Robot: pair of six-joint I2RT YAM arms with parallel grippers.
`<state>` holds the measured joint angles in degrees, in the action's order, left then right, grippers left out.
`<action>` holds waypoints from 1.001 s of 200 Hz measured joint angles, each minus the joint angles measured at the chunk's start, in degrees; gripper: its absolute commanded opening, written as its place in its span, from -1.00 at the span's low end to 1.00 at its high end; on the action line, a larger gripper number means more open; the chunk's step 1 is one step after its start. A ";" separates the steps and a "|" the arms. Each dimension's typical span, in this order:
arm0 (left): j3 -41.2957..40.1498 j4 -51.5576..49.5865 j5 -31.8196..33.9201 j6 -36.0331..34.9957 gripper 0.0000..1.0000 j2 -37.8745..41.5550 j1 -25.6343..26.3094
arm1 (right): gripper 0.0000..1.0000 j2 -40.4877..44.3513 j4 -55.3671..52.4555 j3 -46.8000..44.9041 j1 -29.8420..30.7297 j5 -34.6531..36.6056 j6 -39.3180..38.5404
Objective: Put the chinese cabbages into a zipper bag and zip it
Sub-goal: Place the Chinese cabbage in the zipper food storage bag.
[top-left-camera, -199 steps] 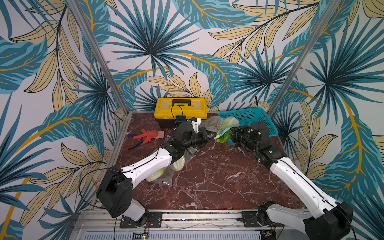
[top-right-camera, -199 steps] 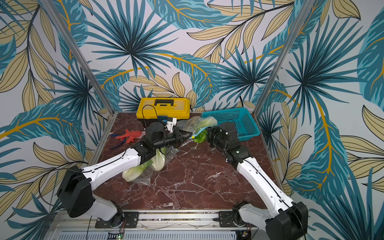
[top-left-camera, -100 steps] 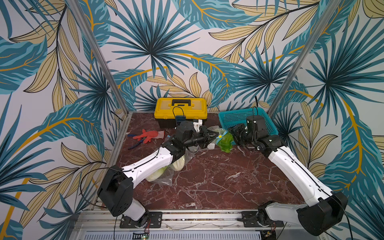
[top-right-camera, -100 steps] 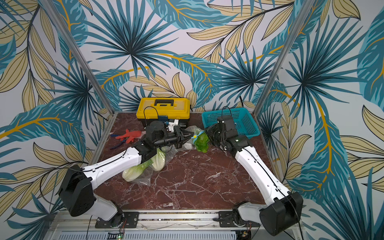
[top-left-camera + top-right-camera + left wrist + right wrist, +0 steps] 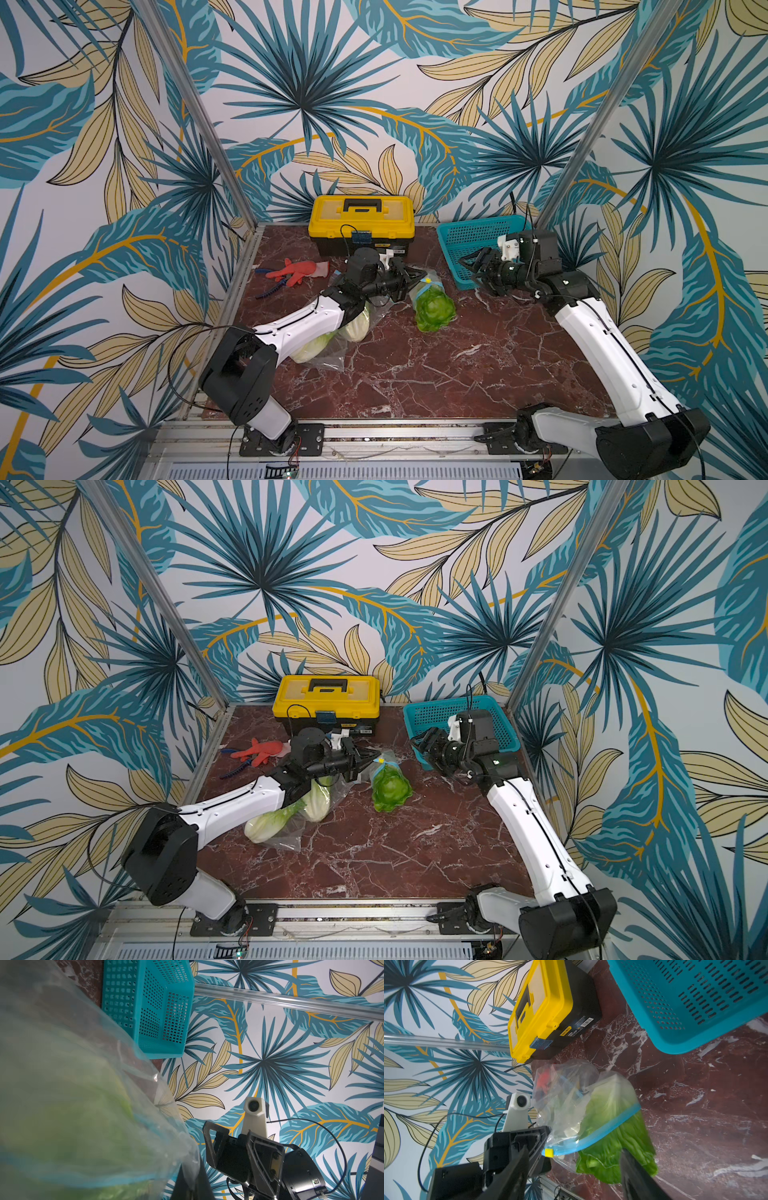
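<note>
Three heads: small oval Chinese cabbages with crinkled green tops and white ribbed bases; the first cabbage (image 5: 434, 309) hangs above the red-brown marble table (image 5: 415, 374) with its base inside the bag and its leafy top poking out past the zip strip
Other two: the second cabbage (image 5: 270, 820) and third cabbage (image 5: 318, 800) lie under the left arm on crumpled clear film; whether that film encloses them I cannot tell
Bag: clear plastic zipper bag (image 5: 571, 1093) with a blue zip strip (image 5: 602, 1136) and a small yellow slider (image 5: 549, 1152); mouth unzipped
Left gripper (image 5: 419, 276): clamped tight on the bag's edge close to the slider
Right gripper (image 5: 469, 272): jaws apart and empty, hanging in front of the teal perforated plastic basket (image 5: 469, 237), clear of the bag
Step in hand: loading, by my reading; one head half in, nothing zipped
Next move calls for: the free gripper to nudge the soft leaves fully past the strip, or fetch another head, while the left keeps the mouth open; leaves caught in the strip would likely block the zip
</note>
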<state>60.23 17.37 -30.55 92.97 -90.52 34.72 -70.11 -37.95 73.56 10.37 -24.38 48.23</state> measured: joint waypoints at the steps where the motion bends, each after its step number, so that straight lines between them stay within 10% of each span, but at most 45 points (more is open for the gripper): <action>1: 0.00 0.02 -0.02 0.02 -1.00 -0.04 -0.02 | 0.36 0.00 -0.20 0.11 -0.11 -0.15 -0.28; 121: 0.02 1.64 -3.82 1.53 -1.00 -5.60 -2.32 | 0.44 6.78 -7.63 -18.80 13.88 18.23 -31.19; 200: -1.20 2.40 -3.80 1.36 -1.00 -5.60 -2.29 | 0.69 -5.66 20.57 -29.90 17.05 12.66 -7.32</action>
<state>59.02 19.77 -34.35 94.32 -96.12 32.42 -75.77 -17.39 43.66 27.42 -11.73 40.91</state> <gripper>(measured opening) 0.046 0.835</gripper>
